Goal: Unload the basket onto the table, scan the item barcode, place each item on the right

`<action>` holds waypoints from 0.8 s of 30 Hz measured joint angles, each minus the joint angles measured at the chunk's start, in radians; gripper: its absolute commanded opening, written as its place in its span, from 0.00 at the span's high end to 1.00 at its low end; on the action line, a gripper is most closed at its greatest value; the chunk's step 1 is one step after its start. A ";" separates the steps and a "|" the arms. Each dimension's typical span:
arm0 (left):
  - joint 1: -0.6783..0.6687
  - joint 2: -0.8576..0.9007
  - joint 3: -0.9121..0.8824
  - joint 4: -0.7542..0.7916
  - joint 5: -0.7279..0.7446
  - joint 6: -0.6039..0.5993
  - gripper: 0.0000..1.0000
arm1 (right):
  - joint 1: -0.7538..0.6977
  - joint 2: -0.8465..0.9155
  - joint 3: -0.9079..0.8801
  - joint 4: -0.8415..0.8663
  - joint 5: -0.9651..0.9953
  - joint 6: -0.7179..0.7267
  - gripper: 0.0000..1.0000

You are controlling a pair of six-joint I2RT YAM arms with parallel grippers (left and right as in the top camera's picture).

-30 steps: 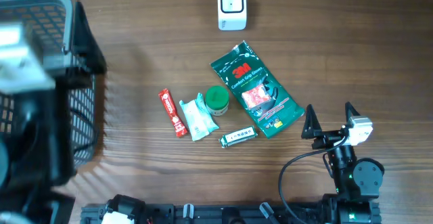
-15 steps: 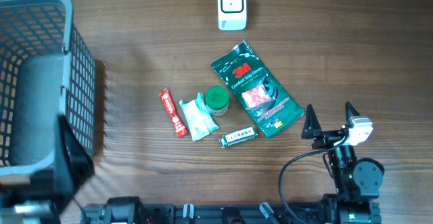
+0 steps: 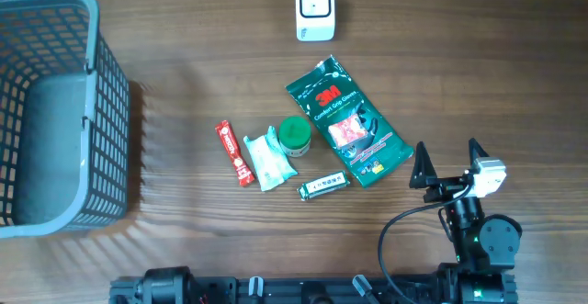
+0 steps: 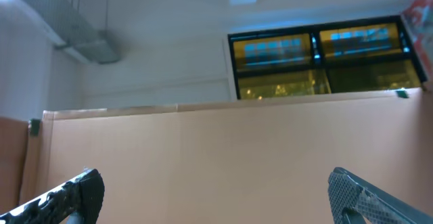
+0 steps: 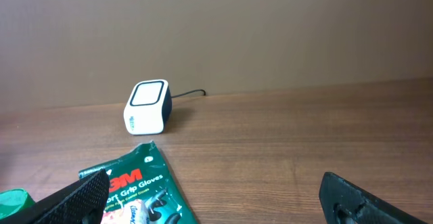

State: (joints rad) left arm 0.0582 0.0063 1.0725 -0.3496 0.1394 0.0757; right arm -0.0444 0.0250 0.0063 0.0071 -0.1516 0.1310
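Overhead, grey mesh basket [image 3: 112, 129], glove packet [image 3: 347, 125] lying well outside

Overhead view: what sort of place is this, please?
Probably a mock shop checkout, set on a wooden table: a white barcode scanner, a grey shopping basket, and small goods such as a 3M gloves pack.

A grey-blue mesh basket [image 3: 115, 129] stands upright at the left end of the brown wooden table [image 3: 496, 65]. A plain tan wall [image 5: 270, 28] rises behind the table's far edge. Higher up, a silver duct [image 4: 78, 31] runs left of lit yellow windows [image 4: 318, 58].
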 measured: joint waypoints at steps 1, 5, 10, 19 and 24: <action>0.000 0.000 -0.008 0.012 -0.012 0.000 0.00 | 0.000 0.000 0.000 0.000 0.000 0.000 0.00; 0.000 0.000 -0.023 0.114 -0.039 0.000 0.00 | 0.000 0.000 0.000 0.000 0.000 0.000 0.01; 0.000 0.005 -0.018 0.098 -0.061 -0.006 0.00 | 0.000 0.000 0.000 0.000 0.000 0.000 0.00; 0.000 0.022 -0.195 -0.267 -0.052 -0.037 0.00 | 0.000 0.000 0.000 0.032 -0.004 0.059 0.00; 0.000 0.036 -0.437 -0.249 -0.013 -0.056 0.00 | 0.000 0.006 0.027 0.072 -0.234 0.238 0.00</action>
State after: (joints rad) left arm 0.0582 0.0425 0.6357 -0.5987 0.1268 0.0196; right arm -0.0444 0.0307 0.0338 0.0788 -0.3859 0.3695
